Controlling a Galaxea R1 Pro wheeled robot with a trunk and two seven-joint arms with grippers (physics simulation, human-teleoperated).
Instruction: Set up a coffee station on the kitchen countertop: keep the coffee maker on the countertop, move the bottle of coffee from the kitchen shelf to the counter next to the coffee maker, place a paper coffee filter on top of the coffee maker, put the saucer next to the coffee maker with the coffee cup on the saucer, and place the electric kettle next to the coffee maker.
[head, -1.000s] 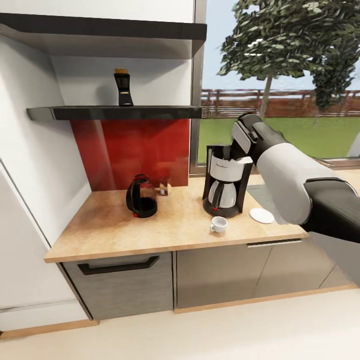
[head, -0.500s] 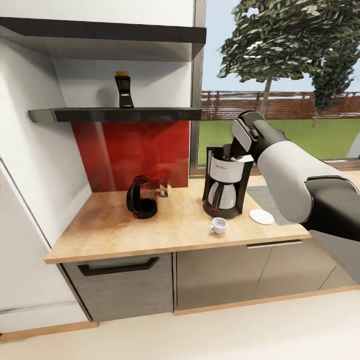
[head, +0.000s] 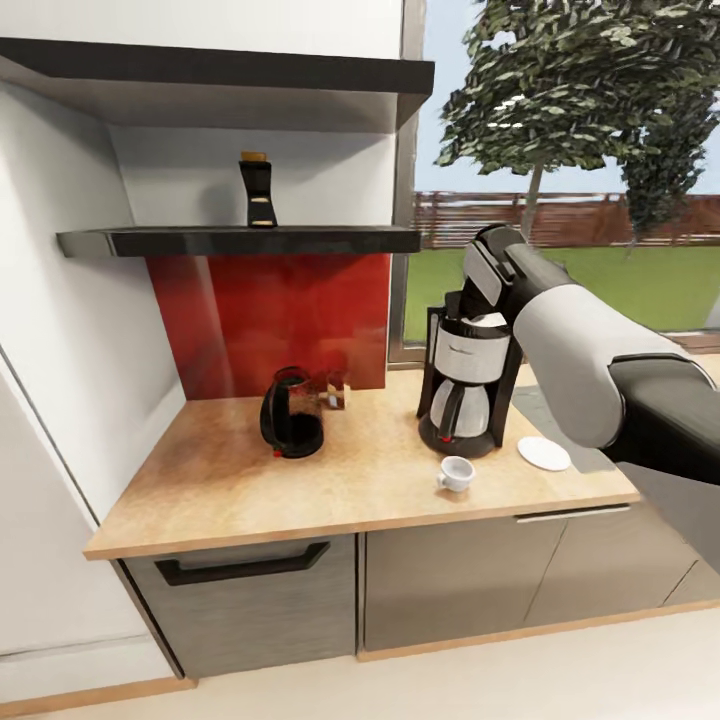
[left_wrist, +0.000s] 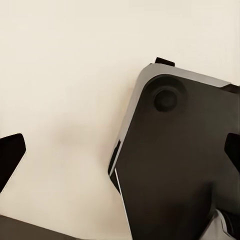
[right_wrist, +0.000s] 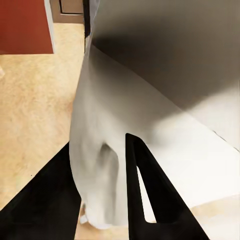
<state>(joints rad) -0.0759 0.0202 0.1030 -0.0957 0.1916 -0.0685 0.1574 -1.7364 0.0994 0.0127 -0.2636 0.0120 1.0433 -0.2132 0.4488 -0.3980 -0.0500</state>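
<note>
The right arm (head: 580, 360) hides the coffee maker's (head: 468, 385) top.

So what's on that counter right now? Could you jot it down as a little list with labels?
coffee maker: upright on the counter, near the window
cup: on the counter in front of the coffee maker, not on the saucer
saucer: right of the cup, bare
kettle: on the counter by the red backsplash
bottle: on the shelf
filter: white sheet between the right tool's fingers
right tool: above the coffee maker
</note>
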